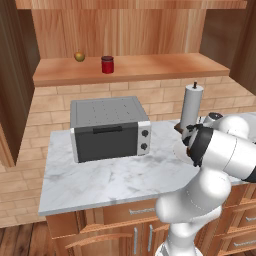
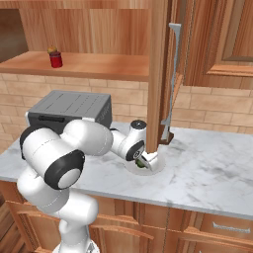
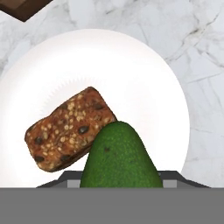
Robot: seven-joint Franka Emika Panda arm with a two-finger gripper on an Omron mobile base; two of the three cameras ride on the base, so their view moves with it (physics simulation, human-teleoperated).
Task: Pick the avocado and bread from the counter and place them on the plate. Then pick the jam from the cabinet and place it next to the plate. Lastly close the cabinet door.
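**Avocado and bread over the plate, jam on the cabinet shelf**

Nearest your hand camera, the avocado [image 3: 120,157] sits between the gripper [image 3: 121,183] tips, which are clamped on its sides, and it hangs over the plate [image 3: 144,74]. Beside the avocado, touching its upper flank, the bread [image 3: 68,129] lies flat on the plate, seeded face up. You can see the plate resting on the counter [image 1: 115,175]; from the right base camera a green sliver of the avocado [image 2: 142,164] shows under the wrist, at the plate's [image 2: 155,168] near rim.

Relative to the plate, a grey toaster oven [image 1: 107,127] stands well apart along the counter, and a tall grey cylinder [image 1: 191,105] stands just behind it. Above the plate, the cabinet [image 1: 130,35] is open; you find the jam [image 1: 107,64] on its shelf, near a yellowish-brown fruit [image 1: 79,56]. The cabinet door [image 2: 158,74] hangs edge-on right over the plate.
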